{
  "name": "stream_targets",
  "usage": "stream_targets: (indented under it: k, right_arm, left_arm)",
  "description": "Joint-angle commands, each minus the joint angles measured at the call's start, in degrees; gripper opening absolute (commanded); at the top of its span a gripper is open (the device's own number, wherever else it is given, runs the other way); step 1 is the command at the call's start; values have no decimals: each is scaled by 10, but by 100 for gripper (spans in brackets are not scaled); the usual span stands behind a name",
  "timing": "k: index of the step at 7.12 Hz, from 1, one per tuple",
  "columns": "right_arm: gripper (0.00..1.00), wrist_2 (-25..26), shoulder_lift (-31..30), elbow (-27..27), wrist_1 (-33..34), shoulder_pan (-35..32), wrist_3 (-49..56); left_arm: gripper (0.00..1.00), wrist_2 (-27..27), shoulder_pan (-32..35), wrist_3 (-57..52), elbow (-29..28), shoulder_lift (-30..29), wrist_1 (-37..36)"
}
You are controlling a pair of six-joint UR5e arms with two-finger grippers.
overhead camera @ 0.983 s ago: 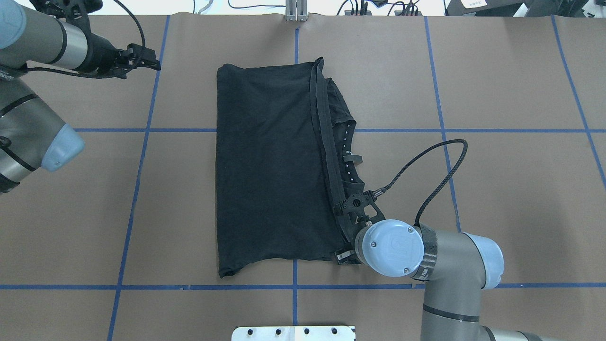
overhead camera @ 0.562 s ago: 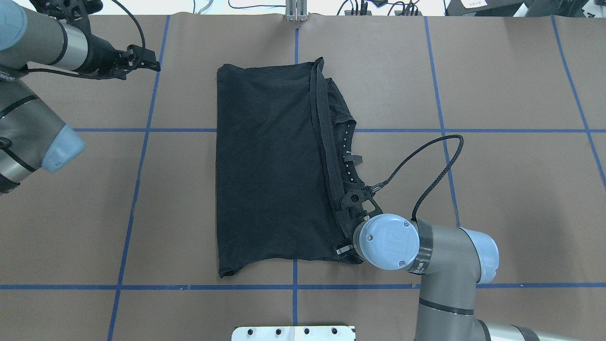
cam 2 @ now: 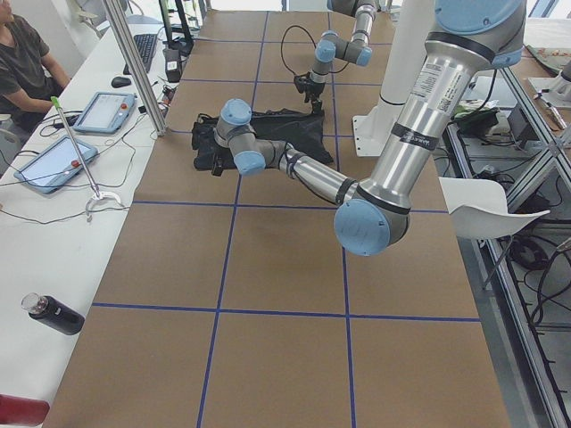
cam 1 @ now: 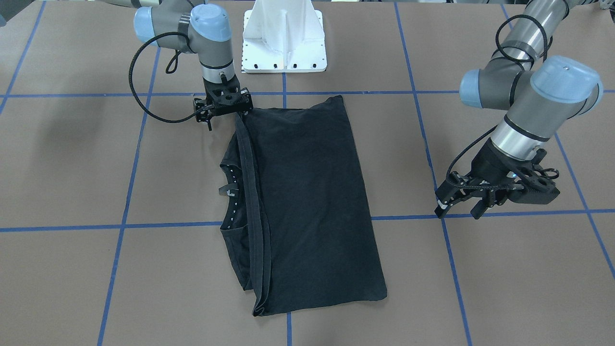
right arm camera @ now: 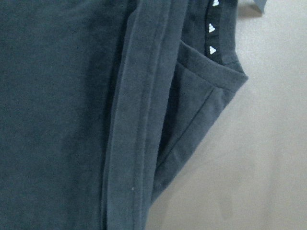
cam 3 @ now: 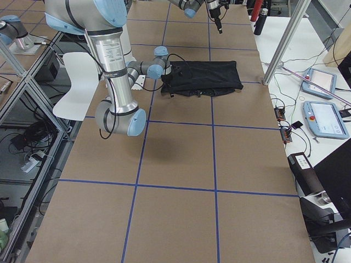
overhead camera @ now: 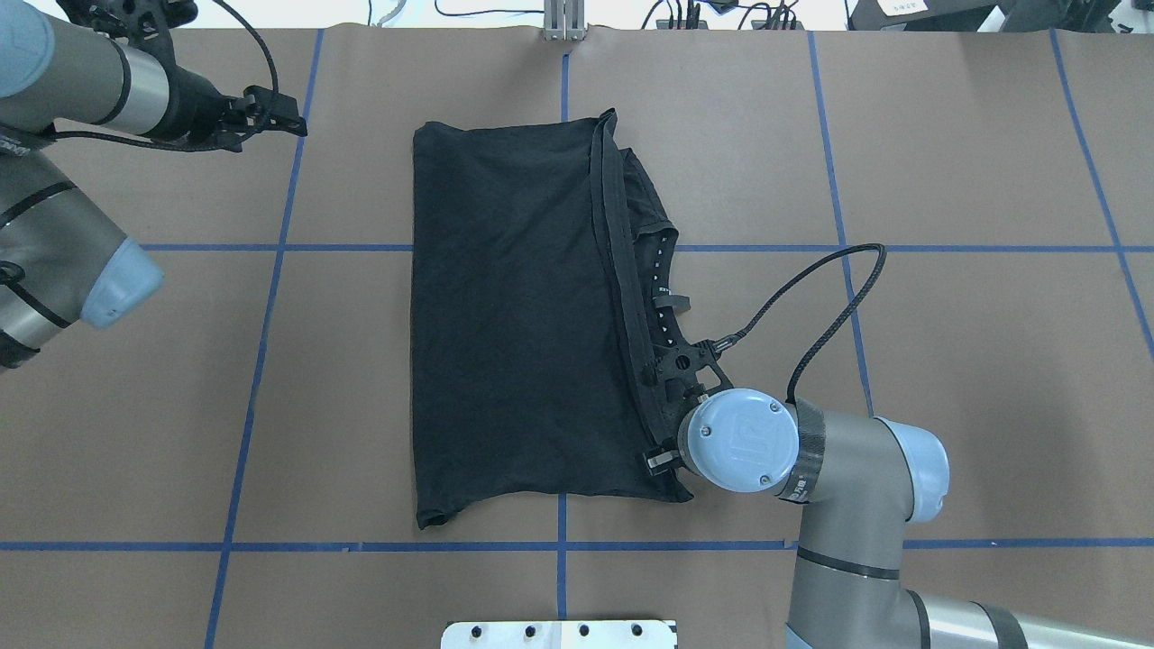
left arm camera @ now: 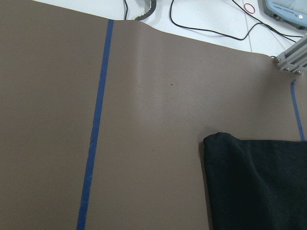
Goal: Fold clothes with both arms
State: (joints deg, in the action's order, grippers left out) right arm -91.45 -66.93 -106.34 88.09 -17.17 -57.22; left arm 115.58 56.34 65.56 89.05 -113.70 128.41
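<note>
The black T-shirt [overhead camera: 514,315] lies folded lengthwise in the middle of the table [cam 1: 72,168], its hem laid over the collar side. The collar [overhead camera: 663,297] with small white marks peeks out beside the hem. My right gripper [overhead camera: 651,419] points down at the shirt's near corner on the collar side [cam 1: 226,115]. Its jaws look open and it grips no cloth. The right wrist view shows the shirt [right arm camera: 129,143] and bare table close up. My left gripper [cam 1: 456,209] hangs open and empty above bare table, well off the shirt's far side [overhead camera: 293,117].
The white pedestal base [cam 1: 284,38] stands at the robot's edge. Blue tape lines [overhead camera: 270,270] cross the brown table. A person [cam 2: 18,62], tablets [cam 2: 49,165] and a bottle [cam 2: 53,314] are on the side bench. A metal post [cam 2: 134,62] rises at the far edge.
My right arm has shifted a little away from the robot base along the shirt's hem. The shirt and my left arm have stayed put.
</note>
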Motion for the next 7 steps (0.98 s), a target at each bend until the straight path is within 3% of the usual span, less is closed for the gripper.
stream_targets:
  k: [1,7]
  right_arm:
    - [100,-13,-4,1,0,-19,5]
    - [100,-47,-23,-17,0,-55,21]
  left_arm:
    - [100,0,-1,0,1,0,0]
    - [100,1,-1,1,0,0,0]
